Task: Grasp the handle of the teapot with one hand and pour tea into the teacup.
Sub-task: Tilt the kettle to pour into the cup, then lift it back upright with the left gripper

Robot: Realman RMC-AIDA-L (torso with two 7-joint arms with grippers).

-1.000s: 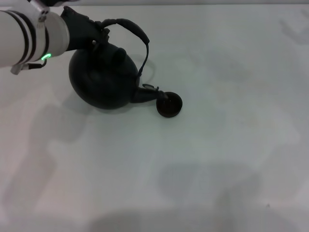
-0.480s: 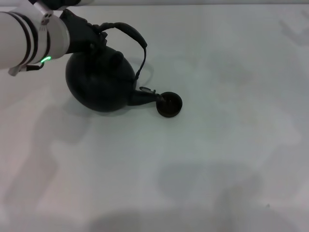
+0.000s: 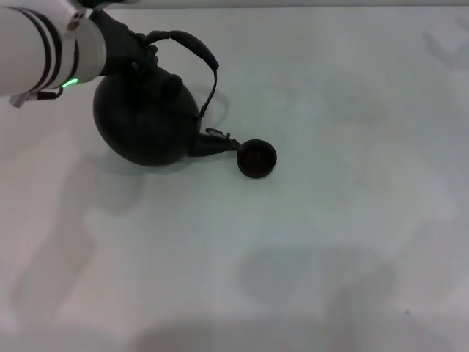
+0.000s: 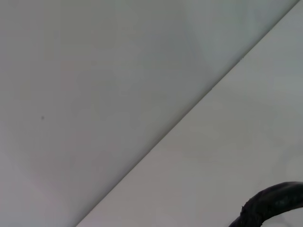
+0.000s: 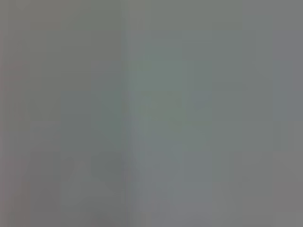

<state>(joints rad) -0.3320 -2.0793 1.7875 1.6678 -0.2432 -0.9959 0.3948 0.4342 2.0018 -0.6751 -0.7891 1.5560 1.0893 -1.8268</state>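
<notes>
Above pale table (image 3: 330, 242), left gripper holds teapot (image 3: 143, 128) with spout beside teacup (image 3: 257, 159).

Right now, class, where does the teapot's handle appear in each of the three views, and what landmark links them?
Head view: the handle arches over the teapot at upper left, its left end at the left gripper.
Left wrist view: only a dark curved piece of it shows in one corner.
Right wrist view: not in it.
Shared landmark: the pale table, seen in the head and left wrist views.
</notes>
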